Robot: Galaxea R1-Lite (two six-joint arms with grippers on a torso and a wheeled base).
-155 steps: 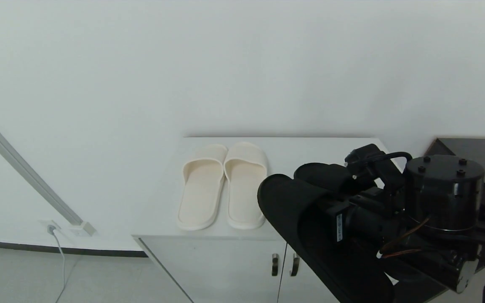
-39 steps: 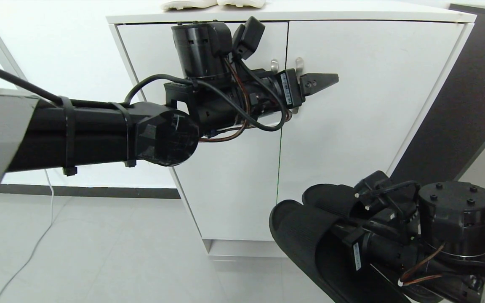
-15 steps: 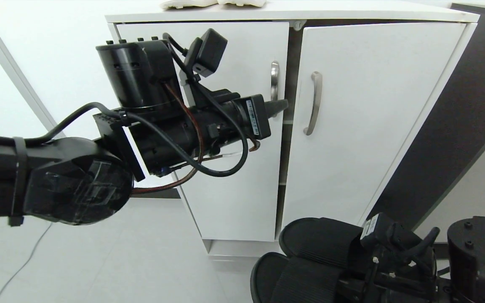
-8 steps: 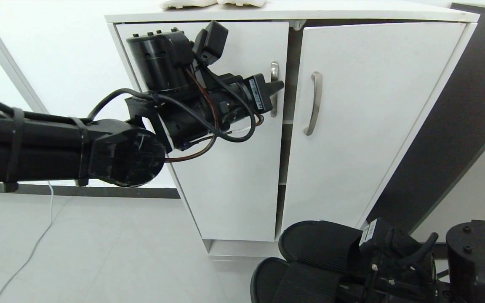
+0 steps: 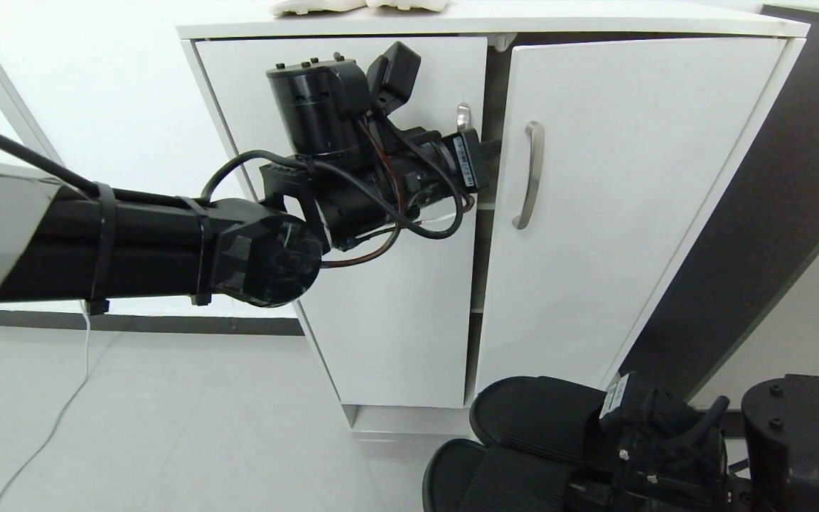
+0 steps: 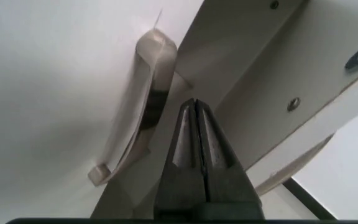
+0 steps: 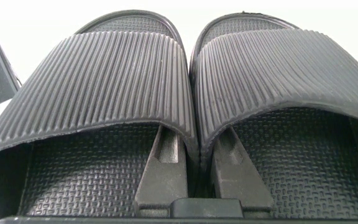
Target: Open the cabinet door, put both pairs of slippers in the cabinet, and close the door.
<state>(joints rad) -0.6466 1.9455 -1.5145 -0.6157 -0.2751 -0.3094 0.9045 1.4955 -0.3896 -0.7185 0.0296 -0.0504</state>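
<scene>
The white cabinet (image 5: 395, 334) has its right door (image 5: 616, 213) standing ajar, with a dark gap beside the left door (image 5: 381, 299). My left gripper (image 5: 489, 152) is shut, its tips at that gap, next to the left door's handle (image 5: 463, 111). In the left wrist view the shut fingers (image 6: 195, 134) point past a metal handle (image 6: 149, 93) into the gap. At the lower right, my right gripper (image 7: 194, 149) is shut on the pair of black slippers (image 5: 523, 434), pinching their touching inner walls (image 7: 194, 81). The cream slippers (image 5: 360, 6) lie on the cabinet top.
The right door's handle (image 5: 530, 174) is free. A dark panel (image 5: 758, 213) stands right of the cabinet. Grey floor (image 5: 168, 427) lies open to the left, with a cable (image 5: 61, 412) along it and a white wall behind.
My left gripper has moved right, from in front of the left door to the gap between the doors. The right door stays ajar. The right arm with the black slippers barely shifted.
</scene>
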